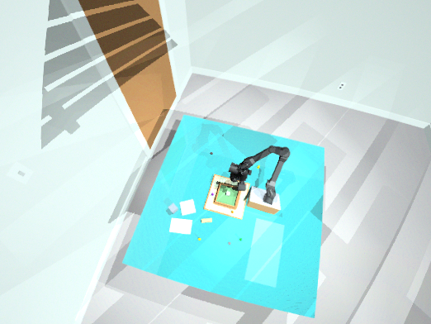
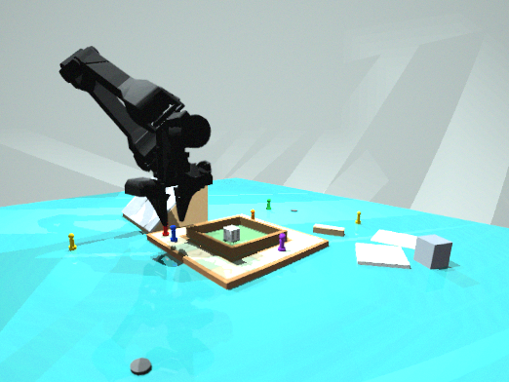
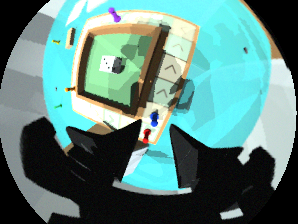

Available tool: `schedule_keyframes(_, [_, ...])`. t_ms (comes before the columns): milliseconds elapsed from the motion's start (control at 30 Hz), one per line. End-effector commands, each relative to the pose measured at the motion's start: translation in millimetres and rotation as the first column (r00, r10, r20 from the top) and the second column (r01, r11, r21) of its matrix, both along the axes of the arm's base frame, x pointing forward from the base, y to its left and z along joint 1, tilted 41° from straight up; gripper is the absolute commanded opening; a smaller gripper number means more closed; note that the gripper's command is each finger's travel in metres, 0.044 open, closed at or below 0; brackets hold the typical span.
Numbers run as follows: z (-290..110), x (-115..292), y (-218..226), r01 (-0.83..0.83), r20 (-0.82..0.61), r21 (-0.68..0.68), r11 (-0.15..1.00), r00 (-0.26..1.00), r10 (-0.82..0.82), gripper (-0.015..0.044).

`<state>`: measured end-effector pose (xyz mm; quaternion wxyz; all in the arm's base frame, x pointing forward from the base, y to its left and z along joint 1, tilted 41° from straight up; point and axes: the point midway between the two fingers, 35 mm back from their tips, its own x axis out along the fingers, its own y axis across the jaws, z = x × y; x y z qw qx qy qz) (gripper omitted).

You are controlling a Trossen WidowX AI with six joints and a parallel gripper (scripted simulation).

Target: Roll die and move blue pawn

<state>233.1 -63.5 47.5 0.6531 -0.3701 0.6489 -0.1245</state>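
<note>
The white die [image 2: 231, 233] [image 1: 228, 192] [image 3: 108, 63] rests on the green floor of the wooden-walled tray [image 2: 229, 248] in the middle of the board [image 2: 254, 273]. My blue pawn [image 2: 173, 233] [image 3: 153, 117] stands upright on the board's near-left edge, close beside a red pawn [image 2: 166, 230] [image 3: 147, 137]. My gripper [image 2: 172, 220] [image 3: 156, 124] [image 1: 239, 185] points down just above these two pawns. Its fingers are partly open, with the blue pawn below the gap between them. It holds nothing.
A purple pawn [image 2: 282, 241] and an orange pawn [image 2: 253, 213] stand on the board. Off the board are a green pawn [image 2: 268, 204], yellow pawns [image 2: 71, 241] [image 2: 358, 216], a wooden block [image 2: 329, 229], white sheets [image 2: 382, 254], a grey cube [image 2: 432, 250] and a dark disc [image 2: 140, 365].
</note>
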Motion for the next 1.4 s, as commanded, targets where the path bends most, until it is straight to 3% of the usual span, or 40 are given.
schedule_keyframes(0, [-9.1, -2.3, -6.3, -0.001, -0.022, -0.008, 1.0, 1.0, 0.001, 0.02])
schedule_keyframes(500, [-23.4, -0.9, -19.4, -0.001, -0.021, -0.011, 1.0, 1.0, 0.001, 0.02])
schedule_keyframes(700, [-23.4, -0.9, -19.4, -0.001, -0.021, -0.011, 1.0, 1.0, 0.001, 0.0043])
schedule_keyframes(933, [-23.4, -0.9, -19.4, -0.001, -0.021, -0.011, 1.0, 1.0, 0.001, 0.0])
schedule_keyframes(1367, [15.8, 4.3, 22.6, 0.01, 0.008, 0.008, 1.0, 1.0, -0.01, 0.0])
